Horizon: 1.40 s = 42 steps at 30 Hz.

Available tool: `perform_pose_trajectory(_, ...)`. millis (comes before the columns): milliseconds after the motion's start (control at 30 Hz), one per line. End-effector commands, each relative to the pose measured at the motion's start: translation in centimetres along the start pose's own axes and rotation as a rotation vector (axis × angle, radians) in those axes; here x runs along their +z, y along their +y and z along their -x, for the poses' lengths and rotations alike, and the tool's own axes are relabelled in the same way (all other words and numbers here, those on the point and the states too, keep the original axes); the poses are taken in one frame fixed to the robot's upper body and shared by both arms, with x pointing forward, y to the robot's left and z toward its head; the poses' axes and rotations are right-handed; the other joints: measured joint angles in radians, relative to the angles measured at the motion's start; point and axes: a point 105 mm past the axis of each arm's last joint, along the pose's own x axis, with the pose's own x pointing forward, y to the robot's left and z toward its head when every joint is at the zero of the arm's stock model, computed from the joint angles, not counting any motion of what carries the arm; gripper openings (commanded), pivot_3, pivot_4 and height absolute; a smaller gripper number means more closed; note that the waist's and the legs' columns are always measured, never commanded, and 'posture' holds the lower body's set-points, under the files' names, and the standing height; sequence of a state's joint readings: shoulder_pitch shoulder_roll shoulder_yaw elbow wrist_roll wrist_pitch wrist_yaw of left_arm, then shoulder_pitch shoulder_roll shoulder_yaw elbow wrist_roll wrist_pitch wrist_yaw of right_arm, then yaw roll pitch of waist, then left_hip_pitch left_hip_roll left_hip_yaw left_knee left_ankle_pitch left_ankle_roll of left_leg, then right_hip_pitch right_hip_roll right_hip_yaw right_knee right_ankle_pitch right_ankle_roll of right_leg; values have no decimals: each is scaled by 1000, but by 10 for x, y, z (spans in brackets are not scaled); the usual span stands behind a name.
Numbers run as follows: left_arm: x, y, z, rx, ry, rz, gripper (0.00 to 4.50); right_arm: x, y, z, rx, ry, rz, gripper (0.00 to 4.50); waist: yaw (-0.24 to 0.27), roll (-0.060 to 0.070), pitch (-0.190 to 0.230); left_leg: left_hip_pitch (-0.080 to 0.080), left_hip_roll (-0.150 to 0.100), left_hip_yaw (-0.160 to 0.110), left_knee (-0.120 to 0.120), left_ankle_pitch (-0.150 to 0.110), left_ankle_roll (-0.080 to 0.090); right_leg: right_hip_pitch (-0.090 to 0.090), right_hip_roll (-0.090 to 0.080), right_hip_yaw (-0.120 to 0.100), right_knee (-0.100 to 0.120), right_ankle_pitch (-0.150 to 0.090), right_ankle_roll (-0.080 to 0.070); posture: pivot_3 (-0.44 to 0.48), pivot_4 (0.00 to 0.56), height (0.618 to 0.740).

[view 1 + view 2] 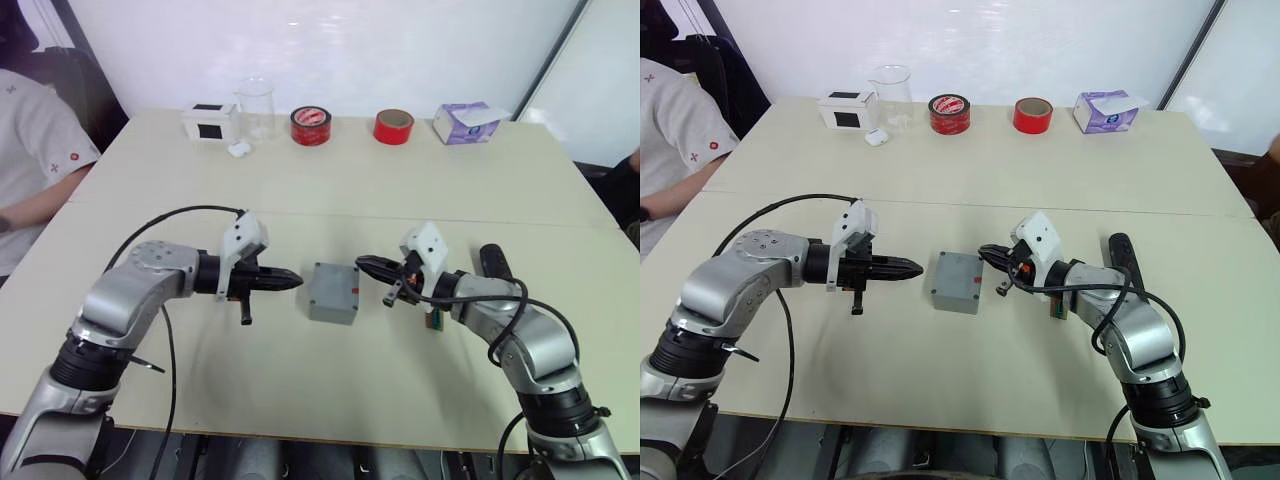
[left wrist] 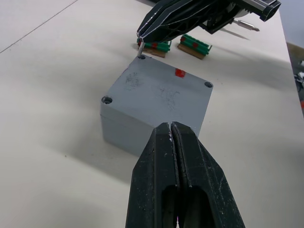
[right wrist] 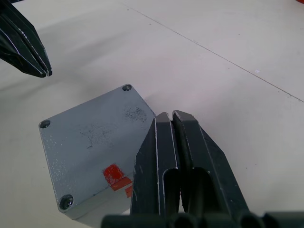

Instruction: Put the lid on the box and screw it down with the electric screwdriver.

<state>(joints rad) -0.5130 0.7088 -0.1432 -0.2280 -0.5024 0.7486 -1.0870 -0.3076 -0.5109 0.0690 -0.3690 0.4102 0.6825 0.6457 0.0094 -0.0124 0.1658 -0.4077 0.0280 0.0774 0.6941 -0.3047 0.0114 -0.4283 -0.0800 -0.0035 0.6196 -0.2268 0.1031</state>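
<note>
The grey box [image 1: 333, 295] stands mid-table with the lid [image 2: 156, 88] seated on top. A seam runs between the two halves, there are screw holes at the corners, and a small red mark sits on top. My left gripper [image 1: 298, 281] is shut and empty, with its tip just left of the box. My right gripper [image 1: 360, 263] is shut on a small screw, with its tip just right of the box near a corner. The black electric screwdriver [image 1: 495, 262] lies on the table behind my right forearm.
Small green pieces [image 1: 437, 320] lie beside my right wrist. Along the far edge stand a white box with a black panel [image 1: 210, 122], a clear beaker [image 1: 255, 105], two red tape rolls [image 1: 311, 126], and a tissue pack [image 1: 465, 122]. A person [image 1: 30, 150] sits at the left.
</note>
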Motion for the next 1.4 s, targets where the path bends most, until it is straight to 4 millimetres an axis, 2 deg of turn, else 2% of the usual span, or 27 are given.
perform_pose_trajectory(33,6,0,1,0,-16,-39,0,8,4,3,22,-17,34,22,0,0,0,0,0,0,0,0,0,0,0,0,0,0,0,0,150,740)
perform_pose_trajectory(800,6,0,-1,-2,-16,-39,0,23,4,5,22,-77,3,22,0,0,0,0,0,0,0,0,0,0,0,0,0,0,0,0,150,740)
perform_pose_trajectory(1400,5,0,0,1,-12,-45,0,11,0,3,2,-32,17,22,0,0,0,0,0,0,0,0,0,0,0,0,0,0,0,0,150,740)
